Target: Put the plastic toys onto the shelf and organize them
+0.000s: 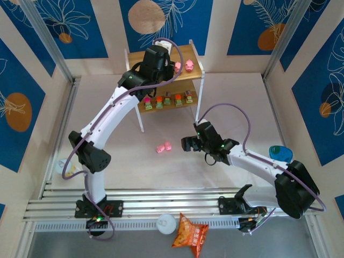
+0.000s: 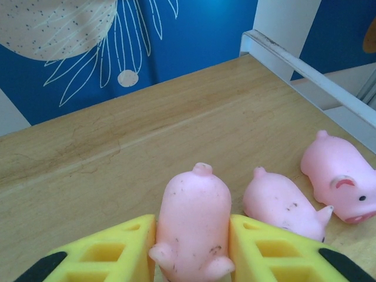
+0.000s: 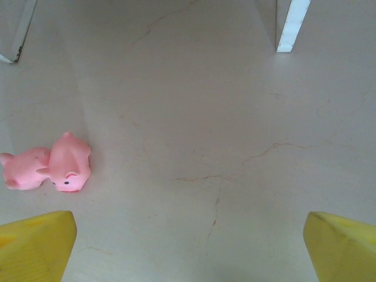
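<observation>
- my left claw (image 2: pixel 192 254) is nearly closed, its yellow pads (image 2: pixel 126 249) pressed on either side of a pink pig (image 2: pixel 194 214)
- that pig sits tail end away from my wrist camera, over the top board of the shelf (image 2: pixel 117 147); i can't tell whether it touches the wood
- two more pigs lie on the same board just to the right of it: the nearer pig (image 2: pixel 282 202) is close beside my right-hand pad, and the far pig (image 2: pixel 338 182), with its face showing, lies almost against that one, near the white side rail
- from the top view, the lower board of the shelf carries a row of blocky toys (image 1: pixel 167 100) with green bases, side by side
- my right claw (image 3: pixel 188 249) is spread wide with nothing between its pads, hovering low over the tabletop (image 3: pixel 235 117)
- a pair of pigs (image 3: pixel 50 167) lies on the tabletop touching each other, ahead and to the left of that claw, in front of the shelf and apart from its legs
- an orange snack bag (image 1: pixel 191 232) lies at the near edge, between my two bases
</observation>
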